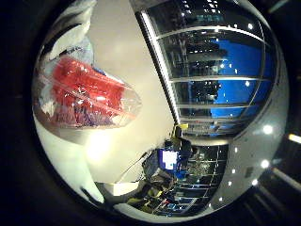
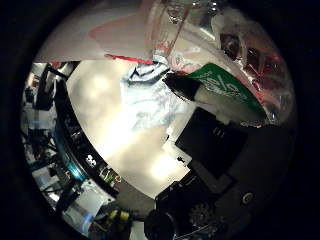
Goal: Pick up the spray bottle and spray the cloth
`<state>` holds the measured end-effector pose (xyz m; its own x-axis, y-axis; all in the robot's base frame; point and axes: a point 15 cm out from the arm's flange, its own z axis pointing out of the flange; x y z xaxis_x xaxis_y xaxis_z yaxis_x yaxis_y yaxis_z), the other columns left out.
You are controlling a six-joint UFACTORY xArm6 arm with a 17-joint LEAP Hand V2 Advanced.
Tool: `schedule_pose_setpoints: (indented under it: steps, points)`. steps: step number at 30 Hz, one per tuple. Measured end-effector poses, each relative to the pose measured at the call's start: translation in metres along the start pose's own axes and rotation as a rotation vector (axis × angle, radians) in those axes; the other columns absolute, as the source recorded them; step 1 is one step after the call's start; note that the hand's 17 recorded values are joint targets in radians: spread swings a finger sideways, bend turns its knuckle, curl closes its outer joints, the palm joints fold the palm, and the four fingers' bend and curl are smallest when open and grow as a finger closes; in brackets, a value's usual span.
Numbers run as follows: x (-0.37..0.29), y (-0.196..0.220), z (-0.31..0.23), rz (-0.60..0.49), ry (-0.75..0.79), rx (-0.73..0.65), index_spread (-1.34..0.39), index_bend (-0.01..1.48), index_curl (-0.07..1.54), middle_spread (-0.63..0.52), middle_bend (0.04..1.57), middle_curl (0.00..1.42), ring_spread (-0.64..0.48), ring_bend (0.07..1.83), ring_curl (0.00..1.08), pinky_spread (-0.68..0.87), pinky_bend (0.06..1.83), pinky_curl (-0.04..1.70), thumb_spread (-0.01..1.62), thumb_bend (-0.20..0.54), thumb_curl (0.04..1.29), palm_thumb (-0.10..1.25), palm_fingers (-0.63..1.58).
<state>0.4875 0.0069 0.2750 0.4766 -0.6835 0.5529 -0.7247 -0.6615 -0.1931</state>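
Note:
The spray bottle (image 1: 87, 94) is clear plastic with a red and green label and fills much of both palm views, so it is close against the palm. My right hand (image 2: 215, 135) is curled round it; a black and white finger (image 2: 200, 92) lies across the green part of the label. The bottle is held above the pale table (image 2: 125, 145). The cloth (image 2: 147, 95), light blue and crumpled, lies on the table just beyond the bottle.
The table's dark edge (image 2: 75, 150) has equipment and stands beyond it. Past the far side of the table there are large glass windows (image 1: 216, 70) and a desk with a lit monitor (image 1: 169, 157).

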Motion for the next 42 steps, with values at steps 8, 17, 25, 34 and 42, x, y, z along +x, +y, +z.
schedule_pose_setpoints:
  steps: [8, 17, 25, 34, 42]
  points:
    - [-0.044, -0.043, -0.052, 0.246, -0.251, 0.143, -0.18, 1.24, 0.74, -0.08, 1.41, 0.67, -0.21, 1.38, 0.79, -0.14, 1.01, 1.52, 0.91, -0.017, 0.75, 0.99, 1.14]
    - [-0.110, -0.105, -0.110, 0.417, -0.558, 0.297, -0.18, 1.24, 0.74, -0.09, 1.41, 0.67, -0.22, 1.37, 0.79, -0.14, 1.01, 1.52, 0.91, -0.017, 0.75, 0.99, 1.14]
    - [-0.179, -0.147, -0.155, 0.335, -0.661, 0.430, -0.18, 1.24, 0.74, -0.09, 1.41, 0.67, -0.22, 1.37, 0.79, -0.14, 1.01, 1.52, 0.91, -0.017, 0.75, 0.99, 1.14]
    - [-0.234, -0.182, -0.163, 0.336, -0.787, 0.484, -0.18, 1.24, 0.74, -0.09, 1.41, 0.67, -0.22, 1.37, 0.79, -0.14, 1.01, 1.52, 0.94, -0.014, 0.75, 0.98, 1.14]
    - [-0.250, -0.221, -0.166, 0.408, -0.945, 0.488, -0.18, 1.23, 0.74, -0.08, 1.40, 0.67, -0.22, 1.37, 0.79, -0.15, 1.01, 1.52, 0.96, -0.015, 0.75, 0.98, 1.14]
